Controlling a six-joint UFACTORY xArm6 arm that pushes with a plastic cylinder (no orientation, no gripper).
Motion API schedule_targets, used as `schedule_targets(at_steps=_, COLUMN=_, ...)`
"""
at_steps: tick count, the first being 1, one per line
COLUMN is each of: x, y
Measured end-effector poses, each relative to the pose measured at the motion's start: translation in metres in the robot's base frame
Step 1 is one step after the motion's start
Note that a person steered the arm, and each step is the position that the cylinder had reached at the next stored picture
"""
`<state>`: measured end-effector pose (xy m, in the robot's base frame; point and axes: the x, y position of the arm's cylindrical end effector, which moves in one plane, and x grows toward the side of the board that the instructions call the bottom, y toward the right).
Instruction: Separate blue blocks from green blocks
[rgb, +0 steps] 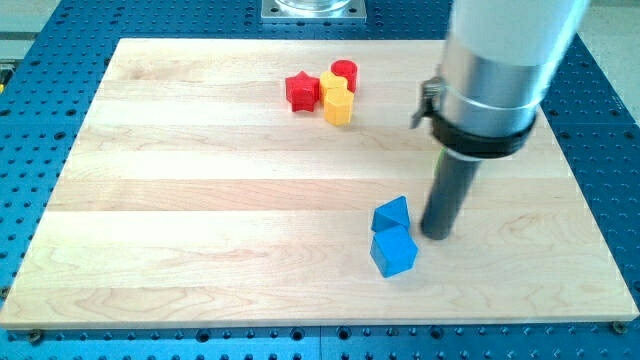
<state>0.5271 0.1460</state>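
Blue blocks come nearest: a chunky blue plastic cube (394, 251) touching a blue triangular wedge (392, 215) above it. My tip (436, 236), a plain rod with nothing to open or close, rests on the pale wooden board (200, 200) just to their right, gripping nothing. A green block shows only partly, mostly hidden behind the rod. Farther off cluster a red star (301, 91), yellow blocks (337, 99) and a red cylinder (345, 73).

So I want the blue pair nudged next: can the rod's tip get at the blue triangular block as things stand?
Probably yes. My tip sits just to the view's right of the blue triangular block, with only bare board between them. The other blue block lies below it, out of the way.
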Motion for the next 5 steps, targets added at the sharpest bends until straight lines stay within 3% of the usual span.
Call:
schedule_targets(at_steps=1, x=-0.018, y=0.002)
schedule_targets(at_steps=2, x=-0.023, y=-0.042)
schedule_targets(at_steps=4, x=-0.007, y=-0.066)
schedule_targets(at_steps=5, x=-0.037, y=-0.079)
